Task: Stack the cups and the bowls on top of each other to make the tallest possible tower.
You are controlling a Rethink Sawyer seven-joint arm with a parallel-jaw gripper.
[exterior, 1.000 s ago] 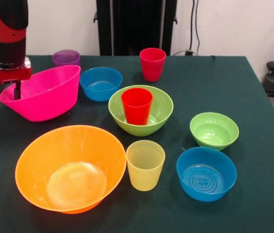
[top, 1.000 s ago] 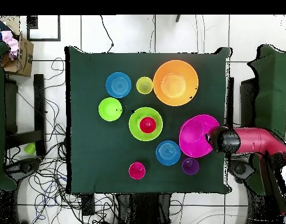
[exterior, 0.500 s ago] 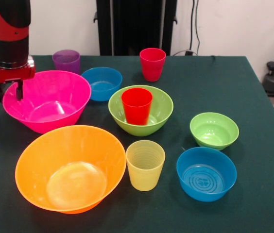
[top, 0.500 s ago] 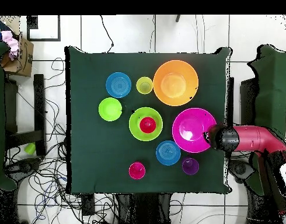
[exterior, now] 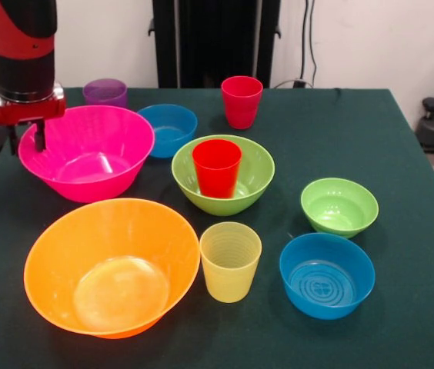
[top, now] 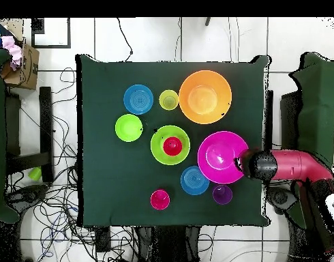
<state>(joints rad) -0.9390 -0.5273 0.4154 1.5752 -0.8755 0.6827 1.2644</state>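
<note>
Presently logged: gripper (exterior: pixel 38 137) clamped on hot pink bowl (exterior: pixel 86 151) rim; bright red cup (exterior: pixel 217 167) stood inside medium lime green bowl (exterior: pixel 252 181).

The green-clothed table (exterior: pixel 402 138) carries the bowls (exterior: pixel 327 274) and the cups (exterior: pixel 230 260).

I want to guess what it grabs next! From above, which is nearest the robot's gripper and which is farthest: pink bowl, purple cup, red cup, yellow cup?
1. Pink bowl, right beside the gripper.
2. Purple cup, just below.
3. Red cup, mid-table, inside the green bowl.
4. Yellow cup, far side.
</note>
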